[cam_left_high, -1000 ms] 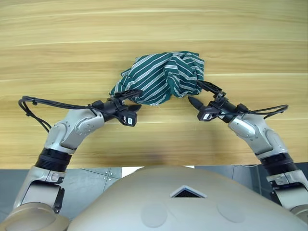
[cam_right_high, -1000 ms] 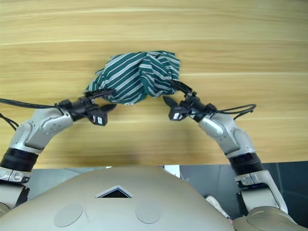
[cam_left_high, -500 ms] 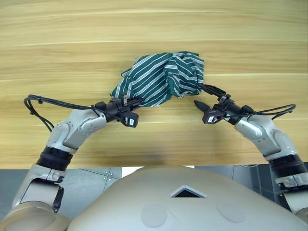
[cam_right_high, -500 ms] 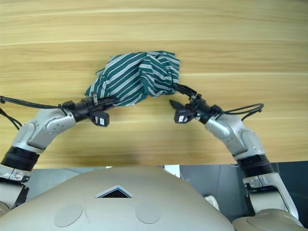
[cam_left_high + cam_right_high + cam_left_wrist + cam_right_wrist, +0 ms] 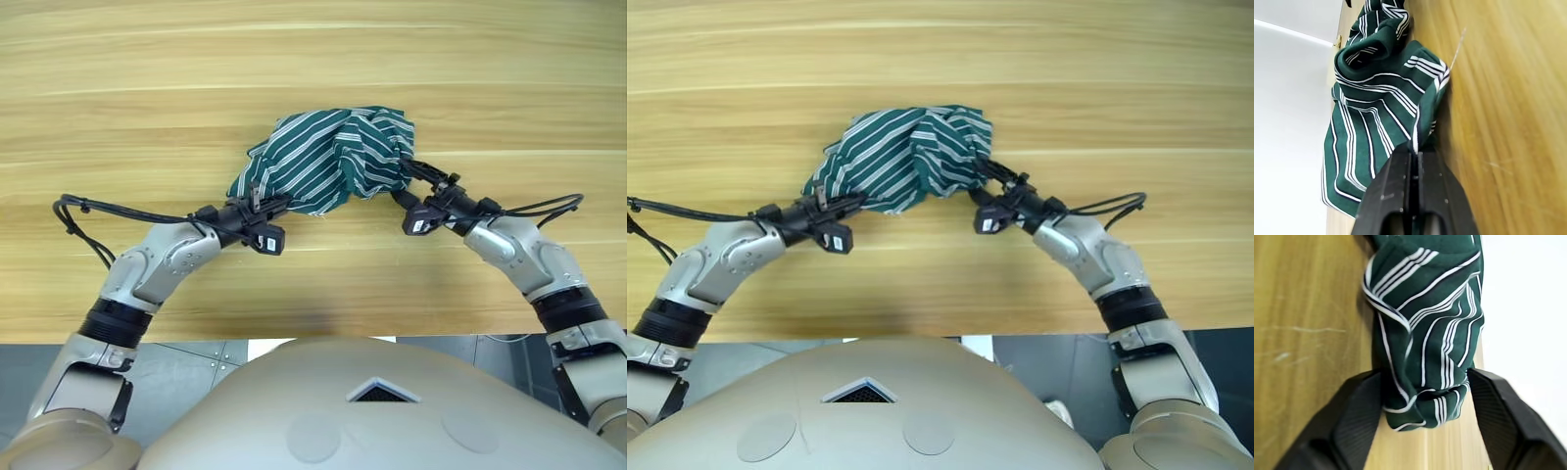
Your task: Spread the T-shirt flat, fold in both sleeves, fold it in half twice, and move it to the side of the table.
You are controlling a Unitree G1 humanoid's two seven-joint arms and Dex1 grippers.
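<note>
Pinched tight, the left gripper [image 5: 1414, 152] clamps a thin hem at the near left edge of the crumpled green T-shirt with white stripes [image 5: 333, 157]; the right gripper [image 5: 1425, 377] stands wide, a finger either side of a thick bunched fold at its near right. Soft, light and limp, the cloth will likely drape rather than slip, so hems or corners look the best holds. It lies heaped in the middle of the pale wooden table [image 5: 294, 59].
</note>
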